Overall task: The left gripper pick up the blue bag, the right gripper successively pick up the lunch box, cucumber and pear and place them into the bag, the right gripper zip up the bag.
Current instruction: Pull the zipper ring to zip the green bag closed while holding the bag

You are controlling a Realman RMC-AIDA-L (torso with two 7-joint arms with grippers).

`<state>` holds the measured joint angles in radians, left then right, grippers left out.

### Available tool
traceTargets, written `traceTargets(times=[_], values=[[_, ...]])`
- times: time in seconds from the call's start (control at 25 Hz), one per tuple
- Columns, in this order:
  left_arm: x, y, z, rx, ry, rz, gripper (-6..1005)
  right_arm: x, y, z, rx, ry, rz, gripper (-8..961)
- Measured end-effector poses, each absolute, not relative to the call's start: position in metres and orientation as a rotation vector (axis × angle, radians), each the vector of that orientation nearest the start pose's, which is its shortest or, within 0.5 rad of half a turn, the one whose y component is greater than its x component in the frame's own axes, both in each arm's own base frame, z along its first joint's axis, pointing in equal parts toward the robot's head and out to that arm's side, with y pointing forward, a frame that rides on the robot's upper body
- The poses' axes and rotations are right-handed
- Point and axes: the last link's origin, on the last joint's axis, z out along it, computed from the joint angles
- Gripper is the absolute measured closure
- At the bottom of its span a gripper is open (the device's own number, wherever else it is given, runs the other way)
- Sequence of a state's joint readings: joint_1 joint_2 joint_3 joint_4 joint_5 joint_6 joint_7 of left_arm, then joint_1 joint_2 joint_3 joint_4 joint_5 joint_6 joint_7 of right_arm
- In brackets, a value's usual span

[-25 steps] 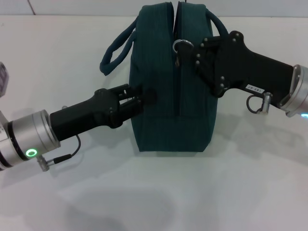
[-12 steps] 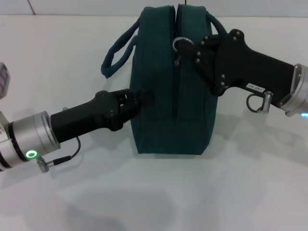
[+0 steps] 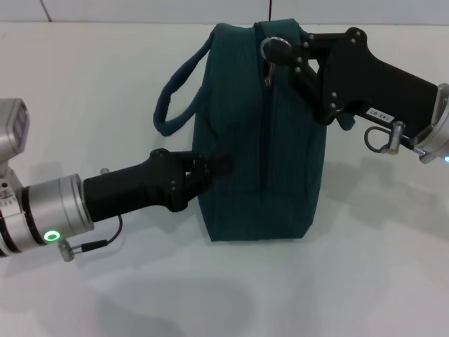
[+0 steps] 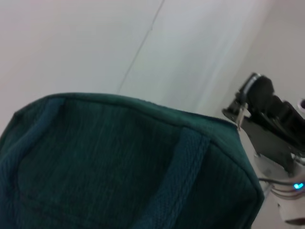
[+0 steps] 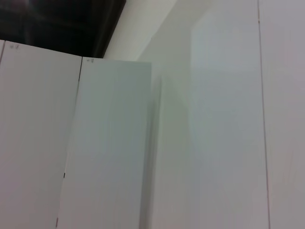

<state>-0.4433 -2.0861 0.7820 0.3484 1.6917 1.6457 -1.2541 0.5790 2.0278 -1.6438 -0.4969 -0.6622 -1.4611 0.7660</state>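
The blue bag [image 3: 259, 140] stands upright on the white table in the middle of the head view. Its zipper line runs along the top. My left gripper [image 3: 212, 168] is at the bag's left side, shut on the fabric there. My right gripper [image 3: 293, 55] is at the bag's top far end, shut on the zipper pull beside its metal ring [image 3: 276, 49]. The left wrist view shows the bag's side and a handle [image 4: 119, 157], with the right gripper [image 4: 265, 108] beyond it. The lunch box, cucumber and pear do not show. The right wrist view shows only white wall panels.
One loop handle [image 3: 175, 105] hangs out to the bag's left, above my left arm. The white table [image 3: 210, 295] surrounds the bag. A grey part of my left arm [image 3: 14, 130] is at the left edge.
The right gripper and the ring pull have moved toward the bag's far end. The bag has shifted a little to the right. The left gripper has moved nearer and to the right with it.
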Motion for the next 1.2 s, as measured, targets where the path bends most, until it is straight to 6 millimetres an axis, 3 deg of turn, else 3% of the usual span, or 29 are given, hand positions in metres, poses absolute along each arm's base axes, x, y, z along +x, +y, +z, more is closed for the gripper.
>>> traceTargets(times=[0.52,1.2], values=[[-0.266,0.265,-0.045,-2.733,-0.833,-1.108,930,0.160,0.349,-0.027,-2.401,0.075,1.334,886],[-0.272,0.248,-0.036,-2.858,-0.740,-1.070,931,0.169,0.369,-0.028,-2.373,0.273,1.243,879]])
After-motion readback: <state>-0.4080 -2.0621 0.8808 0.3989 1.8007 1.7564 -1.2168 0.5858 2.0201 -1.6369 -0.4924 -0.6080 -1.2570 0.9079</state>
